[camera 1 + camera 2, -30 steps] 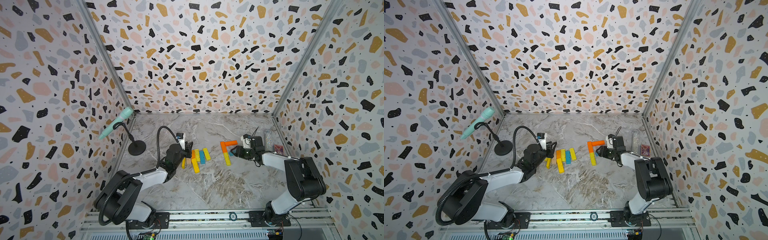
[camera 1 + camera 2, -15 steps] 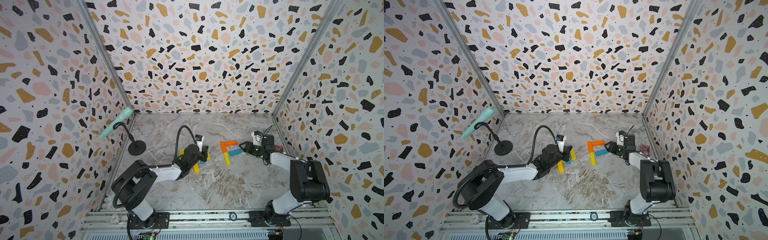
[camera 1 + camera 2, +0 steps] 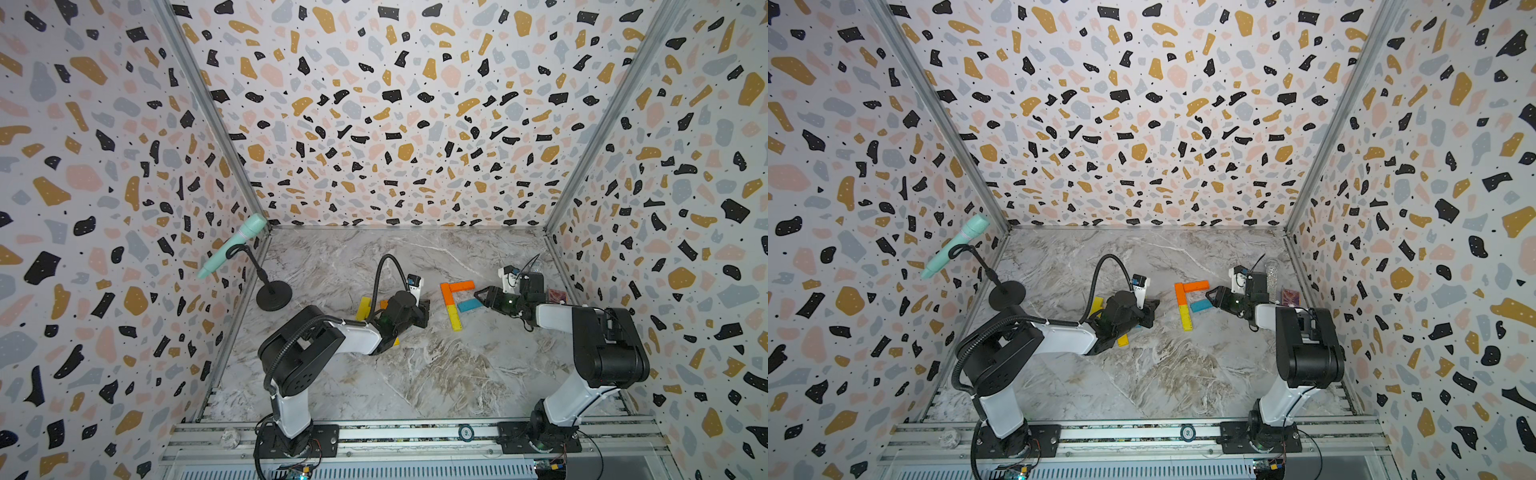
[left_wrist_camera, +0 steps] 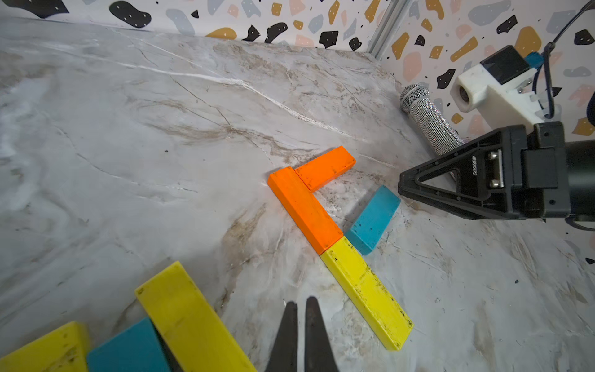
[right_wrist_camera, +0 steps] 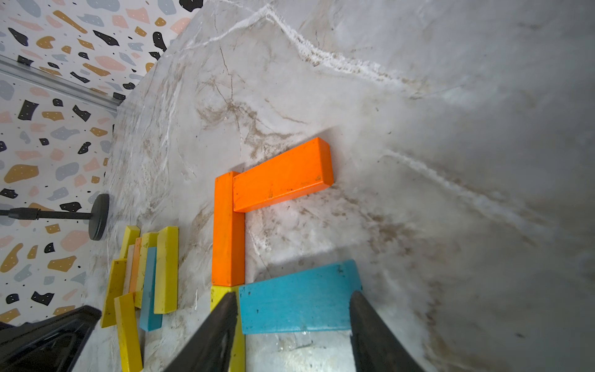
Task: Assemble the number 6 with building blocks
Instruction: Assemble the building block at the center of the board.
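The small flat blue wooden plank lies just beside the long yellow wooden plank, between the wide-open jaws of the right gripper. It looks light, hard and smooth (paint can slip), so pinch its long sides. The left gripper is closed, holding nothing.

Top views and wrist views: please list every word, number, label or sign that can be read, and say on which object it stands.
"50" (as far as it can be read): on the small round dark disc on the metal front rail, in a top view.
Small red patterned box: print too small to read.
Flat painted wooden blocks: no writing visible.
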Controlling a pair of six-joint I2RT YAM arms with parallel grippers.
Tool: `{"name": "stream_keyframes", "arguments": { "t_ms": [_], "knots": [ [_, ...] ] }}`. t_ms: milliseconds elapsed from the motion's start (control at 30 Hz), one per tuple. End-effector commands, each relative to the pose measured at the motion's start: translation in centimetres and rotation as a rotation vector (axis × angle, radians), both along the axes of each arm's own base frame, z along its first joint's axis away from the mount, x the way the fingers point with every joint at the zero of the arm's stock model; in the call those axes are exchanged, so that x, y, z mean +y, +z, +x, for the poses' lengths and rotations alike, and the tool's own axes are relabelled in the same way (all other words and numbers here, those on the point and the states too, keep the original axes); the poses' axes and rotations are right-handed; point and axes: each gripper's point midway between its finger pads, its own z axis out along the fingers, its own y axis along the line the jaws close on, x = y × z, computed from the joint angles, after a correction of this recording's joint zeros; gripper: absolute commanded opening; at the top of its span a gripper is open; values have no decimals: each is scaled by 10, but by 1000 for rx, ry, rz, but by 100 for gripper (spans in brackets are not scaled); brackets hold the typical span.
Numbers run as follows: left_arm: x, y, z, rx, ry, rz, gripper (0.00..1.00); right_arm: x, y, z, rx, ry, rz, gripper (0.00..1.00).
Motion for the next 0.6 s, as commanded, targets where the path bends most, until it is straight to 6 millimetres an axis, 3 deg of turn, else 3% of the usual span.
{"name": "stream_keyframes", "arguments": {
  "t_ms": [0,567],
  "knots": [
    [-14,11,1,-13,-23,-45,1,1,-3,1,1,9,14,57],
    [-32,-10,-1,42,-66,-42,0,3,-16,-10,42,16,32,57]
  ]
}}
